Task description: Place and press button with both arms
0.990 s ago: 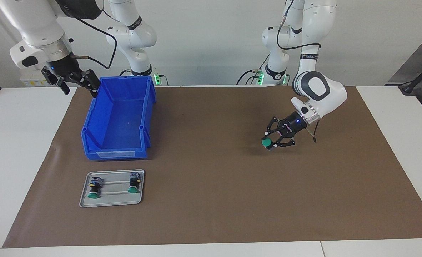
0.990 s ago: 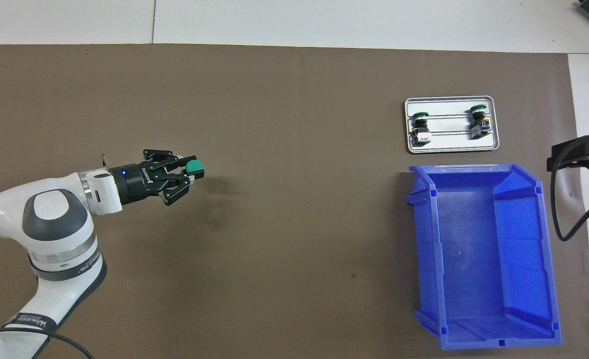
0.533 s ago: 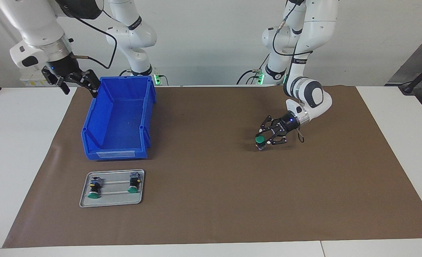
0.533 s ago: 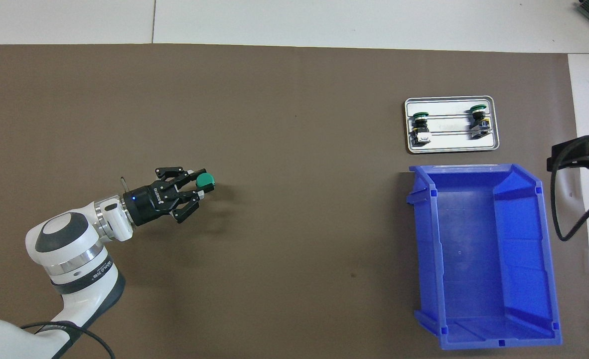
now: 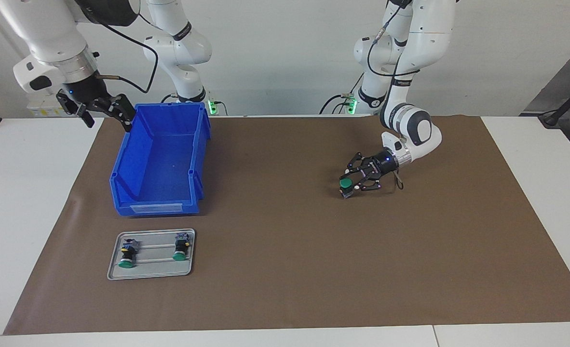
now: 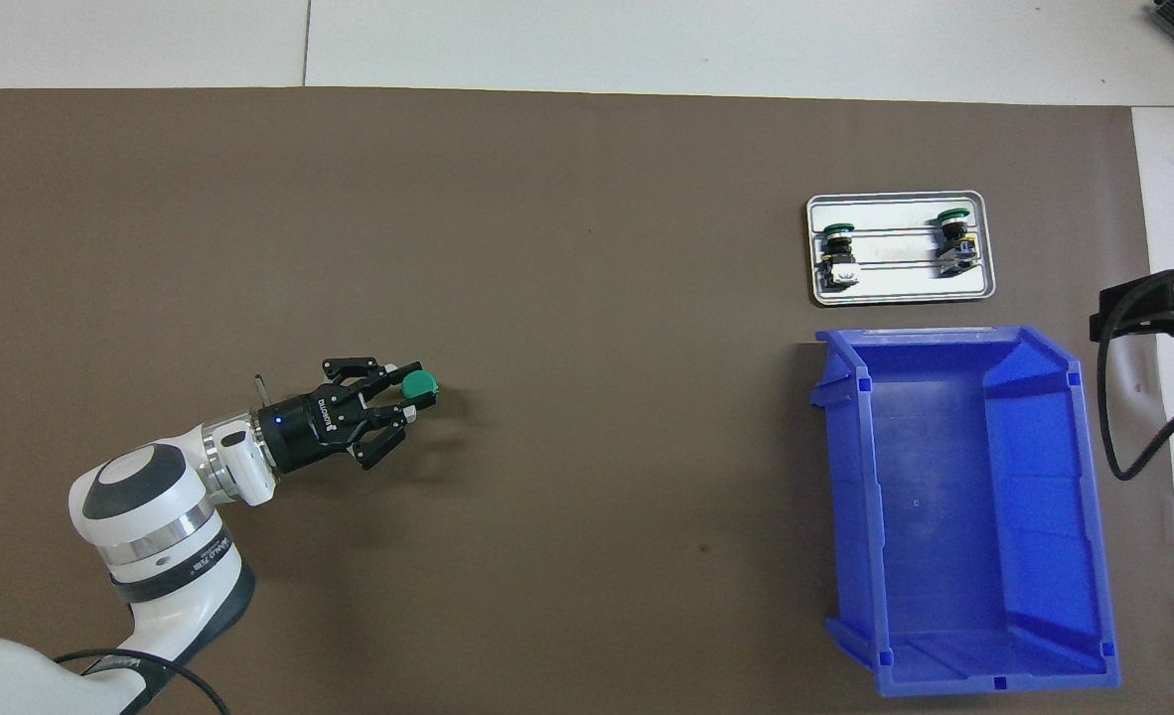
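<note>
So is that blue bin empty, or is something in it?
Empty. Both views show the bare floor of the blue bin with nothing lying in it; two buttons sit on the metal tray beside it.

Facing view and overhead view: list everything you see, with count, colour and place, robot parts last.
mat: one, brown, covering the table.
bin: one, blue, toward the right arm's end.
tray: one, grey metal, farther from the robots than the bin.
tray buttons: two, green caps, lying on the tray.
held button: one, green cap, in the left gripper.
left gripper: black, low over the mat, gripping the held button.
right gripper: black, open, waiting beside the bin.
</note>
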`<state>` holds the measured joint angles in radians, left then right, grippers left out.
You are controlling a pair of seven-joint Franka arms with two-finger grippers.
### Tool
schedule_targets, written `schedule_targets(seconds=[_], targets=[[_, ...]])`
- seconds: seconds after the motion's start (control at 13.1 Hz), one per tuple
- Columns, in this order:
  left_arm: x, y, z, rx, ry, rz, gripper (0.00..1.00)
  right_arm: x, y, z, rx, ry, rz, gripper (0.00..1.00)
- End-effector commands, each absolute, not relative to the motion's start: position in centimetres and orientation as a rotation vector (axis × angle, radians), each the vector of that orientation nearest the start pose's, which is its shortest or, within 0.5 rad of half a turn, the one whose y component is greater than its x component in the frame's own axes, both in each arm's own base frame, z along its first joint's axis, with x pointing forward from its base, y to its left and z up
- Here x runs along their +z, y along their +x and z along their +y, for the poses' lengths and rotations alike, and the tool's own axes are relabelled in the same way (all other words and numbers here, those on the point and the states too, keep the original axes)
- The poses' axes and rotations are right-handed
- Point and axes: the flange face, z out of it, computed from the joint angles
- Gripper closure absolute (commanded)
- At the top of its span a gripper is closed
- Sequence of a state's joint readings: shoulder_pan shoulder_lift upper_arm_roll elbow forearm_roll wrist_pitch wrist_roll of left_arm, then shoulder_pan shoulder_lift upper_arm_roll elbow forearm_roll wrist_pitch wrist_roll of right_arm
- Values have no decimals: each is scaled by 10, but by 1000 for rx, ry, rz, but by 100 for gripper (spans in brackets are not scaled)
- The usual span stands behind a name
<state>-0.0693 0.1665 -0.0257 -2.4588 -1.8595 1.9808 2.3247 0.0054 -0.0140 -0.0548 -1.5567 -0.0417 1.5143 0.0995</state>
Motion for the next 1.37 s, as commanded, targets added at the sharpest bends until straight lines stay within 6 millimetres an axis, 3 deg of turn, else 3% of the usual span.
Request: schedule_targets(seconds=[0.0,0.23,0.38,0.53,0.91,0.99,1.14,1.3], targets=[[238,462,-98,1148,1765,-845,86,635,538,-35,26,-3153,224,0],[240,464,-95,1148,1765,-833,81,633,538,-35,31,-3153,224,0],[240,464,-94,1137,1772,-827,65,633,538,-35,31,-3153,224,0],[242,464,-93,1105,1788,-813,58,633,538,-35,26,-3153,224,0],[241,466,-85,1044,1870,-829,50,631,537,-37,41,-3153,226,0],[247,470,-82,1020,1881,-853,48,631,537,-37,41,-3153,224,0],[292,480,-75,944,1976,-803,48,631,537,-37,39,-3153,224,0],[320,480,-74,910,2017,-793,48,631,537,-37,39,-3153,221,0]])
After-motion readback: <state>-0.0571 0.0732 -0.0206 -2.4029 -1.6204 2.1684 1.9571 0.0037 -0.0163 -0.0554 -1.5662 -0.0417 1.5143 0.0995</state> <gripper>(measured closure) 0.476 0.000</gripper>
